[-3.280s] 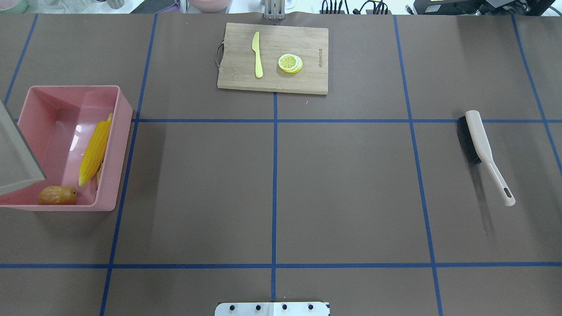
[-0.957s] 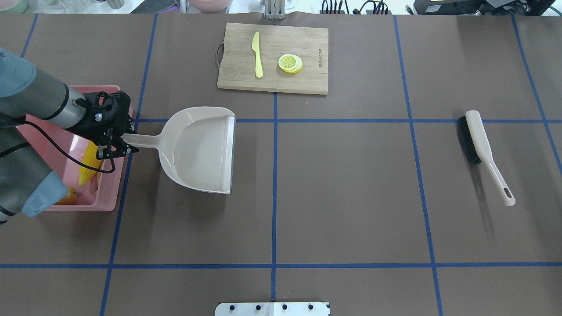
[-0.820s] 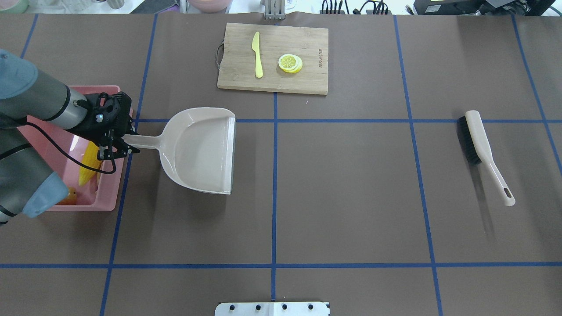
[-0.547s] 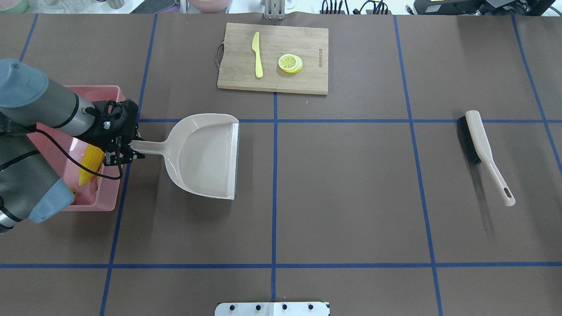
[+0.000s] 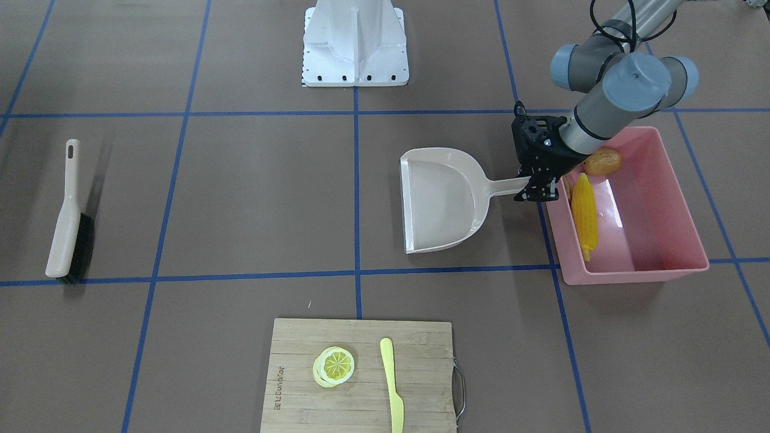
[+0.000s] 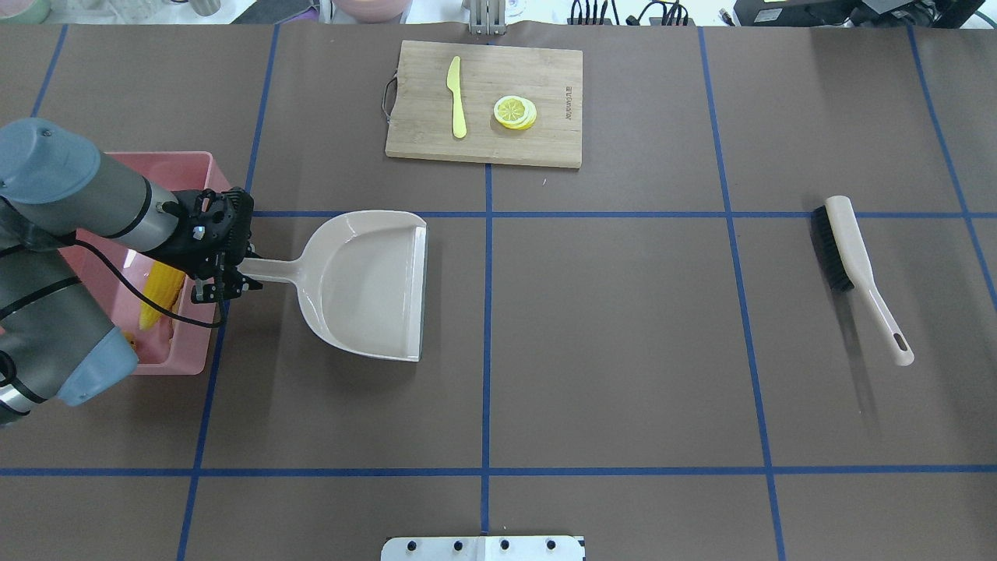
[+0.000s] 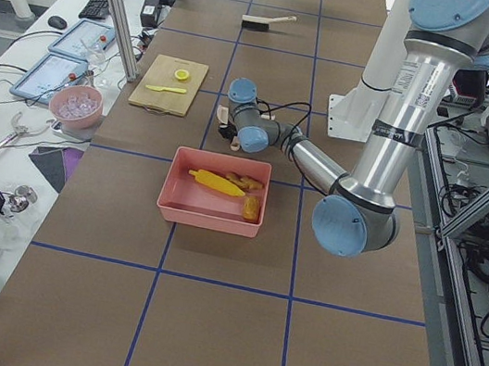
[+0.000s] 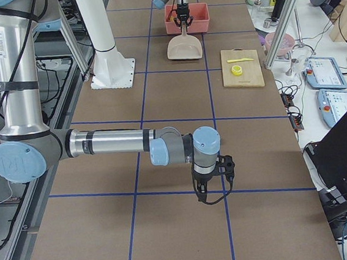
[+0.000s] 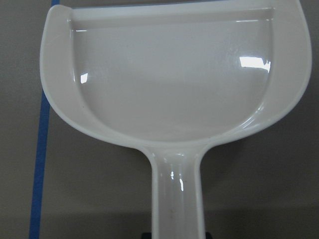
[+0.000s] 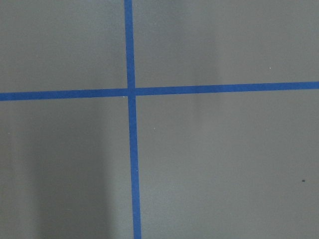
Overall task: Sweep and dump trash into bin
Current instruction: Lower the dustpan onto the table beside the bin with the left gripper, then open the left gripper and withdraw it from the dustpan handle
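The left claw (image 6: 232, 274) grips the dustpan (image 6: 374, 288) handle, pan just beside the pink bin (image 5: 662, 272); corn (image 5: 585, 213), ginger (image 7: 243, 181), potato (image 5: 603, 161) inside bin; right claw (image 8: 212, 184) is empty, whether open or closed cannot be told.

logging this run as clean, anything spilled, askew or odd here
Nothing stands out. The corn cob, potato and ginger root lie inside the pink bin, none spilled on the table. The dustpan is empty, its handle in the left pincer, and the brush lies apart.
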You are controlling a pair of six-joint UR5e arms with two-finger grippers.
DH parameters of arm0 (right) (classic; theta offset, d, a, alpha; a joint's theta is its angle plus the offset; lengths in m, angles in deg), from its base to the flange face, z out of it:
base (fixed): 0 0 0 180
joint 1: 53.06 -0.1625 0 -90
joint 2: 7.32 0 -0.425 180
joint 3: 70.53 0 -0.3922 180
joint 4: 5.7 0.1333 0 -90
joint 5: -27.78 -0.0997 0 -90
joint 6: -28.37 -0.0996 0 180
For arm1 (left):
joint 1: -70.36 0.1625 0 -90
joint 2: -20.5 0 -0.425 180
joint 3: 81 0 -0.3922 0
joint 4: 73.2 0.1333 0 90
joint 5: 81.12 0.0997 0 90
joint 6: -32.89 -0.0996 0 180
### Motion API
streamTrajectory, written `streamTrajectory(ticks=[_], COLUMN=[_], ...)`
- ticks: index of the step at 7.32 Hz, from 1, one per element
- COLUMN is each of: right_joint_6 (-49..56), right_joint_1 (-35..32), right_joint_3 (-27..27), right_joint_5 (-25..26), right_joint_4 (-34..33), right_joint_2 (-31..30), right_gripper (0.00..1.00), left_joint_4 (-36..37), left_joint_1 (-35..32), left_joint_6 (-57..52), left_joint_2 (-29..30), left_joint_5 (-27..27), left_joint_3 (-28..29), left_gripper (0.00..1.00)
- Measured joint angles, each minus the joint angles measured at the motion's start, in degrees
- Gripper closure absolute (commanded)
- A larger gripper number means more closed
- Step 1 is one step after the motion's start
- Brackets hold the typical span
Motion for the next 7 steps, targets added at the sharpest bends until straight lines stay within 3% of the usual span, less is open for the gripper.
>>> streamTrajectory(ticks=[4, 7], right_joint_6=[-0.05, -0.09], right_joint_1=[0.00, 0.00], right_joint_3=[0.00, 0.02], right_joint_5=[0.07, 0.08], right_joint_4=[0.00, 0.00], right_joint_2=[0.01, 0.01], right_gripper=[0.00, 0.00], left_joint_4=[-1.88, -1.59], left_joint_1=[0.44, -0.49], left_joint_6=[1.22, 5.70], left_joint_2=[-0.41, -2.94], left_joint_5=[1.14, -0.22], left_joint_3=[-0.49, -5.79], left_gripper=[0.02, 0.02])
